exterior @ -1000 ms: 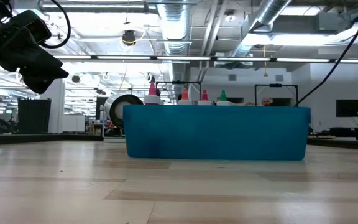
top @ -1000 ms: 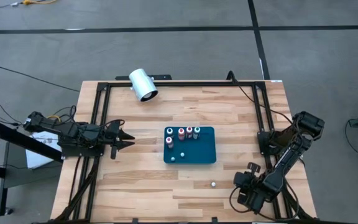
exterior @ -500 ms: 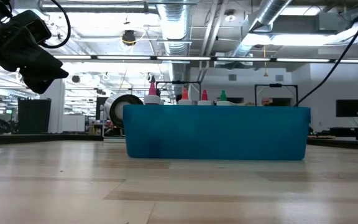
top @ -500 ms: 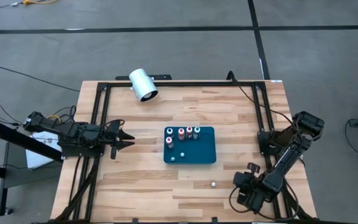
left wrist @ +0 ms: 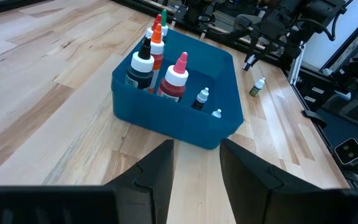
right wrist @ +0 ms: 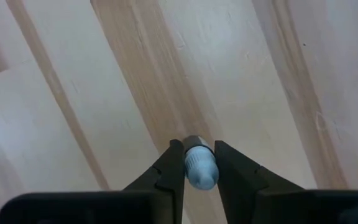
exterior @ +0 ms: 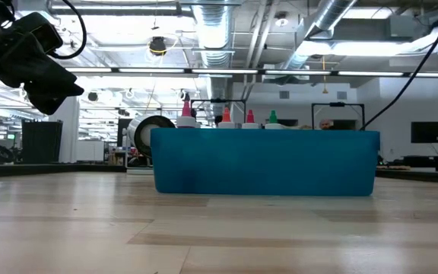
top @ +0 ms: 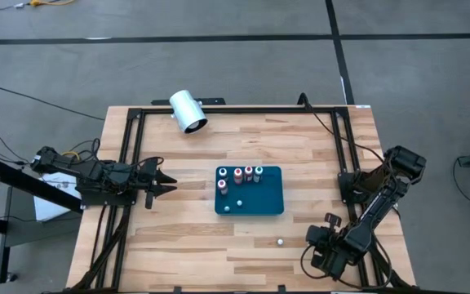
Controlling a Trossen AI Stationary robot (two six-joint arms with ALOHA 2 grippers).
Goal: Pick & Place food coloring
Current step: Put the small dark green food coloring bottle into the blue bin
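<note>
A teal tray (top: 266, 200) sits mid-table with several small food coloring bottles (top: 243, 175) upright along its far side and two tiny ones (top: 233, 204) on its floor; the left wrist view shows the bottles (left wrist: 157, 59) too. One more small bottle (top: 280, 242) stands alone on the wood near the table's near edge. My left gripper (top: 166, 186) hovers open to the tray's left, its fingers (left wrist: 160, 171) pointing at the tray (left wrist: 219, 74). My right gripper (top: 315, 238) is at the near right corner, shut on a small pale-capped bottle (right wrist: 199, 168). My right gripper pinches a small bottle between its two fingers (right wrist: 169, 168), one on each side of the bottle's pale cap end (right wrist: 199, 171). The fingers point down at the wooden table top. The bottle is seen end-on, and whether it touches the wood I cannot tell.
A big white cylinder (top: 188, 111) lies at the table's far left edge. A black frame (top: 129, 147) runs around the table top. Bare wood lies between my left gripper and the tray, and along the near edge.
</note>
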